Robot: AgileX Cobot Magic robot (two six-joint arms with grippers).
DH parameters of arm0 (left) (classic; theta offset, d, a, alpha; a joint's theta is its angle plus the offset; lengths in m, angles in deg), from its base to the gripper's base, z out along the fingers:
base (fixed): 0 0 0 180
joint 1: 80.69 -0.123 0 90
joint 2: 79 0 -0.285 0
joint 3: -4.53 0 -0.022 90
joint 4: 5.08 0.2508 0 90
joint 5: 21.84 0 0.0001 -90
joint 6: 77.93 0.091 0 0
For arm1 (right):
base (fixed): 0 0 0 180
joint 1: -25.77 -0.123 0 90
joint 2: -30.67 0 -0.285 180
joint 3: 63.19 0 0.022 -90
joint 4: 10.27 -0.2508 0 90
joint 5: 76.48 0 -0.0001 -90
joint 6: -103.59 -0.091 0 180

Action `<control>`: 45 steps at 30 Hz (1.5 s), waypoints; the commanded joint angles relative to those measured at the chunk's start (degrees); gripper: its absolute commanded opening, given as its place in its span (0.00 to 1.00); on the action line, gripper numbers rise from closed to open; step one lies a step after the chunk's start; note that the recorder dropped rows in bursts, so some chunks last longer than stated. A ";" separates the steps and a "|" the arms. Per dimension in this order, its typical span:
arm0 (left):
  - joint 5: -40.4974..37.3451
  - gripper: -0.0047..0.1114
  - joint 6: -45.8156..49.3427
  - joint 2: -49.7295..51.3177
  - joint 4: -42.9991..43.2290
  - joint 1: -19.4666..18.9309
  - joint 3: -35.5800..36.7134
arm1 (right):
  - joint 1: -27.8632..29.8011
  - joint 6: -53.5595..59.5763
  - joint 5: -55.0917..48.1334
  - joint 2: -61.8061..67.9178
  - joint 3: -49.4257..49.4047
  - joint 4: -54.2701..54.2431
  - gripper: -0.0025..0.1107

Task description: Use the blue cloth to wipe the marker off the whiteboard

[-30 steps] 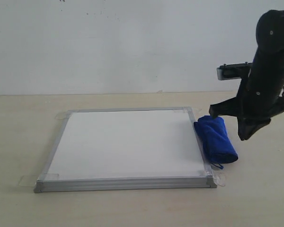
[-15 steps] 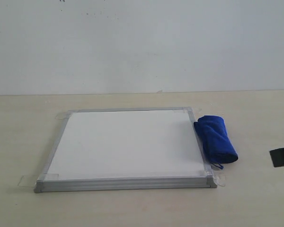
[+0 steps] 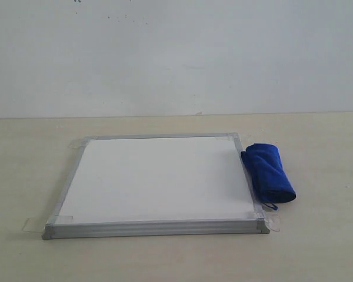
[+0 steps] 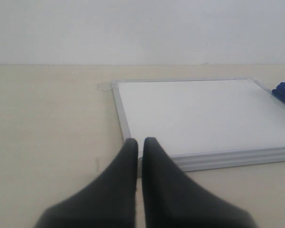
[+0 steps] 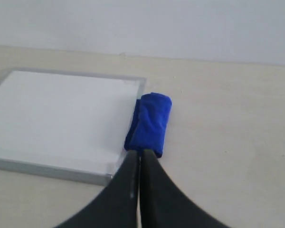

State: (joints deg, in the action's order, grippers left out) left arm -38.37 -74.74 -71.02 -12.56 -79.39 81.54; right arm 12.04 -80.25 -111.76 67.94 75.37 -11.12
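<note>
- Left gripper (image 4: pixel 139 142): black fingers pressed together, holding nothing, well above the beige table (image 3: pixel 23 153) in front of the board.
- Flat square white whiteboard with the silver-grey metal frame (image 3: pixel 159 176): taped down mid-table. I can't spot any red marker ink on it in any view, so the wiping looks done to me.
- Deep blue fluffy microfibre cloth (image 3: pixel 269 173): rolled up on the table, touching the board's right frame edge, nothing gripping it.
- Right gripper (image 5: pixel 139 154): pinched together too, empty, raised high above the table. Nothing obvious left, unless faint ink hides in the glare.
</note>
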 commanded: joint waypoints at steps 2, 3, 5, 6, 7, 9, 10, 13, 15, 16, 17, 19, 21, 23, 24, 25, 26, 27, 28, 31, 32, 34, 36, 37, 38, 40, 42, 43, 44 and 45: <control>0.18 0.07 0.31 -0.19 -0.04 -0.08 0.20 | 4.32 -2.27 8.37 -7.87 -6.97 -0.34 0.02; 0.18 0.07 0.31 -0.19 -0.04 -0.08 0.20 | 6.52 -2.27 14.21 -10.51 -11.06 -0.34 0.02; 0.18 0.07 0.31 -0.19 -0.04 -0.08 0.20 | 9.14 -2.16 22.35 -14.47 -18.76 -0.34 0.02; 0.18 0.07 0.31 -0.19 -0.04 -0.08 0.20 | 10.37 -2.03 25.38 -15.91 -22.39 -0.34 0.02; 0.18 0.07 0.31 -0.19 -0.04 -0.08 0.20 | 10.77 -1.91 26.46 -16.59 -24.61 -0.10 0.02; 0.18 0.07 0.31 -0.19 -0.04 -0.08 0.20 | 10.89 1.12 26.86 -16.90 -28.40 0.19 0.02; 0.18 0.07 0.31 -0.19 -0.04 -0.08 0.20 | 10.89 3.44 26.86 -16.90 -30.23 0.19 0.02; 0.18 0.07 0.31 -0.19 -0.04 -0.08 0.20 | 10.89 4.26 27.02 -16.90 -33.51 0.19 0.02; 0.18 0.07 0.31 -0.19 -0.04 -0.08 0.20 | 10.78 3.84 27.15 -18.10 -35.71 0.19 0.02; 0.18 0.07 0.31 -0.19 -0.04 -0.08 0.20 | 10.67 4.15 27.15 -19.08 -35.77 0.19 0.02; 0.18 0.07 0.31 -0.19 -0.04 -0.08 0.20 | 10.67 4.15 27.29 -20.26 -35.77 0.19 0.02; 0.18 0.07 0.31 -0.19 -0.04 -0.08 0.20 | 10.67 4.15 23.29 -22.48 -35.77 0.19 0.02; 0.18 0.07 0.31 -0.19 -0.04 -0.08 0.20 | 10.67 4.37 21.60 -24.70 -35.77 0.19 0.02; 0.18 0.07 0.31 -0.19 -0.04 -0.08 0.20 | 10.67 4.37 19.43 -26.89 -35.77 0.19 0.02; 0.18 0.07 0.31 -0.19 -0.04 -0.08 0.20 | 10.67 4.37 18.52 -27.72 -35.77 0.19 0.02; 0.18 0.07 0.31 -0.19 -0.04 -0.08 0.20 | 10.67 4.37 17.18 -28.62 -35.77 0.19 0.02; 0.18 0.07 0.31 -0.19 -0.04 -0.08 0.20 | 10.67 4.37 16.52 -29.41 -35.77 0.19 0.02; 0.18 0.07 0.31 -0.19 -0.04 -0.08 0.20 | 10.67 4.37 16.52 -29.48 -35.77 0.19 0.02; 0.18 0.07 0.31 -0.19 -0.04 -0.08 0.20 | 10.67 4.37 16.52 -29.48 -35.77 0.19 0.02; 0.18 0.07 0.31 -0.19 -0.04 -0.08 0.20 | 10.67 4.37 16.52 -29.48 -35.77 0.19 0.02; 0.18 0.07 0.31 -0.19 -0.04 -0.08 0.20 | 10.67 4.49 16.52 -29.48 -35.77 0.19 0.02; 0.18 0.07 0.31 -0.19 -0.04 -0.08 0.20 | 10.44 4.74 16.52 -29.48 -35.77 0.19 0.02; 0.18 0.07 0.31 -0.19 -0.04 -0.08 0.20 | 10.08 6.40 16.52 -29.48 -35.77 0.19 0.02; 0.18 0.07 0.31 -0.19 -0.04 -0.08 0.20 | 9.74 7.34 16.52 -29.48 -35.77 -0.08 0.02; 0.18 0.07 0.31 -0.19 -0.04 -0.08 0.20 | 9.49 7.75 16.52 -29.48 -35.77 -0.23 0.02; 0.18 0.07 0.31 -0.19 -0.04 -0.08 0.20 | 9.34 7.63 16.52 -29.48 -35.77 -0.34 0.02; 0.18 0.07 0.31 -0.19 -0.04 -0.08 0.20 | 9.23 5.77 16.52 -29.48 -35.77 -0.47 0.02; 0.18 0.07 0.31 -0.19 -0.04 -0.08 0.20 | 9.23 4.52 16.52 -29.48 -35.77 -0.47 0.02; 0.18 0.07 0.31 -0.19 -0.04 -0.08 0.20 | 9.23 3.22 16.52 -29.48 -35.77 -0.47 0.02; 0.18 0.07 0.31 -0.19 -0.04 -0.08 0.20 | 9.23 2.91 16.52 -29.48 -35.77 -0.47 0.02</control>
State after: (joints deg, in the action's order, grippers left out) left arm -38.37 -74.74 -71.02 -12.56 -79.39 81.54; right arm 21.36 -75.38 -95.45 38.77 39.57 -11.31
